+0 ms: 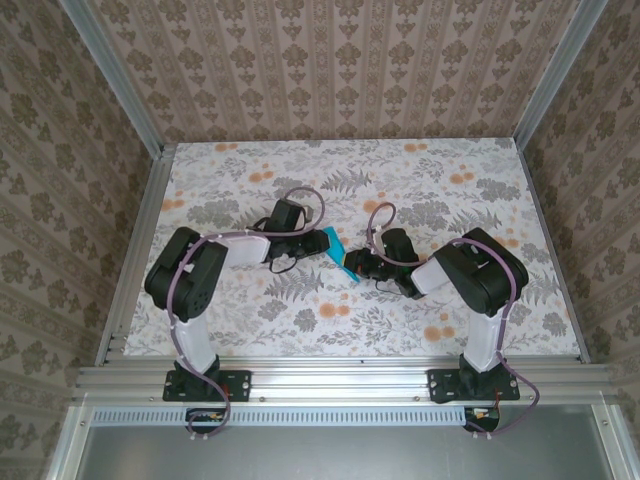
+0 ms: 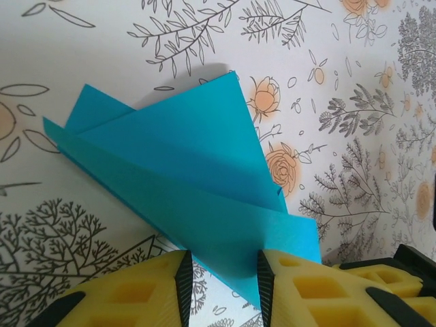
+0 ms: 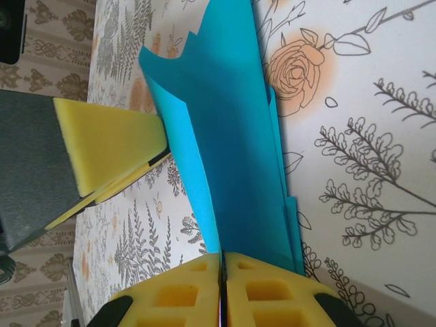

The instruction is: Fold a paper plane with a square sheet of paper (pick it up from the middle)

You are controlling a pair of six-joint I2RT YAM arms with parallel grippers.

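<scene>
The teal-blue sheet of paper (image 1: 349,268) is folded into layered triangular flaps and stands partly lifted off the table between my two grippers. In the left wrist view the folded paper (image 2: 191,157) fans out away from me, and one lower flap runs down between my left gripper's (image 2: 223,279) yellow fingers, which stand apart with table showing in the gap. My right gripper (image 3: 222,272) has its pads pressed together on the near edge of the paper (image 3: 231,136), which rises up from them. A yellow finger of the left gripper (image 3: 109,146) shows just left of the sheet.
The floral tabletop (image 1: 420,180) spreads all round the grippers. Aluminium rails (image 1: 135,250) and patterned walls close it in on three sides. Both arm bases (image 1: 195,380) sit at the near edge.
</scene>
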